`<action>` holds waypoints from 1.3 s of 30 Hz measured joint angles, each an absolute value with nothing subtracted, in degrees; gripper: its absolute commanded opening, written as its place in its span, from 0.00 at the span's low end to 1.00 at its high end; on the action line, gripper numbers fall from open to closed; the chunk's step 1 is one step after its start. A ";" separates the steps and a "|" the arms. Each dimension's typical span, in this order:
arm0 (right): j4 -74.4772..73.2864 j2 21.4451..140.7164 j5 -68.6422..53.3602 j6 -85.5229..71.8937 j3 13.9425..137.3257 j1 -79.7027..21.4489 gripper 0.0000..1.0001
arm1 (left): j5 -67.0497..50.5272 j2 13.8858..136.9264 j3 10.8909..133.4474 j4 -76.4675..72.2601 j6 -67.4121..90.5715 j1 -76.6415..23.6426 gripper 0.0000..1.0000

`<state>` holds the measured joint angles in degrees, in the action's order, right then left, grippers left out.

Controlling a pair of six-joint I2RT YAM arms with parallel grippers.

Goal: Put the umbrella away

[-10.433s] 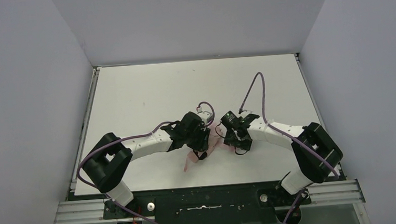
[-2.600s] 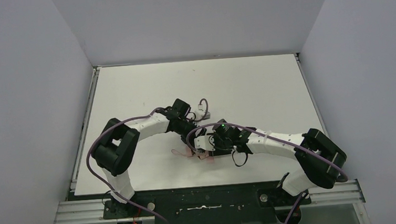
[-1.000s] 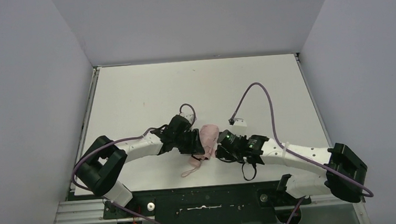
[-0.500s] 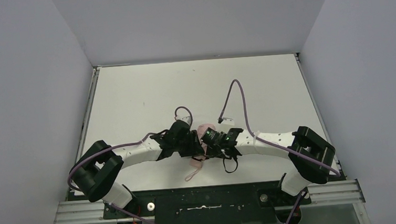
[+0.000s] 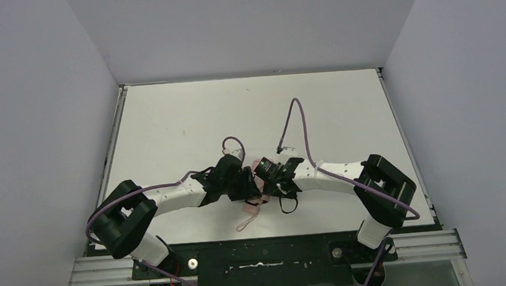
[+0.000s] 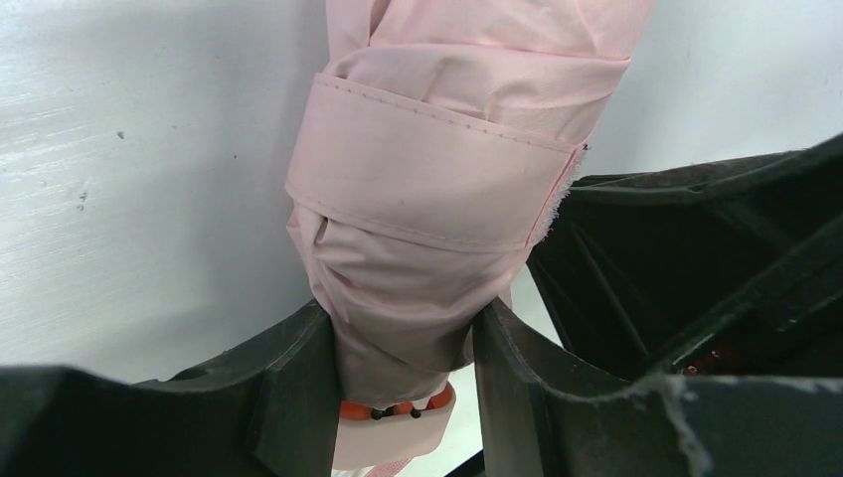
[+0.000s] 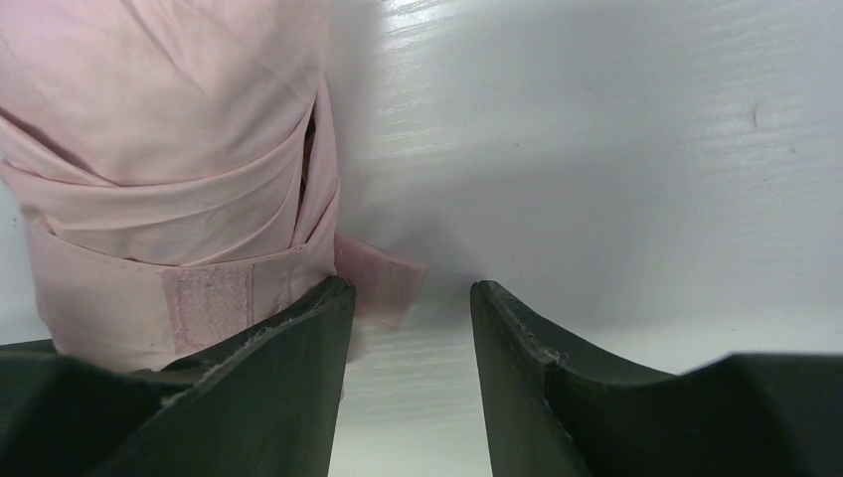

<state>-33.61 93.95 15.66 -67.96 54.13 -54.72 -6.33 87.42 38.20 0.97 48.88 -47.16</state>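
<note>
Left claw (image 6: pixel 403 328) clenches the rolled pale-pink fabric umbrella (image 6: pixel 447 169). Right claw (image 7: pixel 410 298), released and empty, may miss the pink strap tab (image 7: pixel 383 278), so the wrap loosens.

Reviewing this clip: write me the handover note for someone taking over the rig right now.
Left gripper: shut on the umbrella, near its handle end.
Right gripper: open and empty, right beside the bundle, over the table.
Umbrella: at the table's near middle, between the two grippers.
Done: fabric folded in, closure strap wrapped round it.
Left: the strap's tab end sticks out loose; it probably needs pressing down, then the umbrella set away. No storage place is in view.
</note>
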 measured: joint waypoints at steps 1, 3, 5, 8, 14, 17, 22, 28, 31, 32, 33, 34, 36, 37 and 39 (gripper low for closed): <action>-33.74 94.37 15.66 -67.75 54.30 -54.70 0.47 | -6.33 87.42 38.17 0.93 48.90 -47.16 0.00; -33.82 95.09 15.64 -67.51 54.52 -54.68 0.47 | -6.33 87.42 38.17 0.91 48.90 -47.16 0.00; -34.11 95.68 15.62 -66.98 55.13 -54.68 0.48 | -6.33 87.42 38.17 0.89 48.88 -47.16 0.00; -34.39 96.36 15.59 -66.50 55.83 -54.68 0.49 | -6.33 87.42 38.17 0.89 48.88 -47.16 0.00; -35.35 97.47 15.64 -65.49 56.95 -54.68 0.43 | -6.33 87.39 38.06 0.75 48.86 -47.16 0.00; -35.38 97.71 15.70 -65.04 56.95 -54.35 0.36 | -6.33 87.29 37.80 0.40 48.88 -47.16 0.00; -34.28 98.52 15.66 -64.07 57.32 -54.24 0.26 | -6.33 87.18 37.54 0.01 48.88 -47.16 0.00; -30.50 99.20 14.96 -63.70 56.01 -53.45 0.11 | -6.17 86.98 37.15 -0.45 48.90 -47.16 0.00; -26.70 98.78 14.09 -63.94 54.61 -52.56 0.00 | -5.91 86.70 36.86 -0.54 48.97 -47.16 0.00; -25.69 98.54 13.67 -63.99 54.11 -52.31 0.00 | -5.78 86.67 36.86 -0.49 49.01 -47.16 0.00; -24.21 98.15 13.08 -64.14 53.34 -51.90 0.00 | -5.63 86.67 36.84 -0.47 49.08 -47.16 0.00; -22.57 97.56 12.40 -64.20 52.31 -51.44 0.00 | -5.34 86.61 36.84 -0.40 49.15 -47.16 0.00; -20.23 96.42 11.38 -64.29 50.61 -50.83 0.00 | -4.82 86.41 36.84 -0.10 49.23 -47.16 0.00; -18.90 95.29 10.96 -64.34 49.69 -50.57 0.00 | -4.27 86.24 36.84 0.19 49.30 -47.16 0.00; -17.87 94.08 10.85 -64.31 48.66 -50.24 0.00 | -3.27 85.86 36.86 0.93 49.36 -47.24 0.00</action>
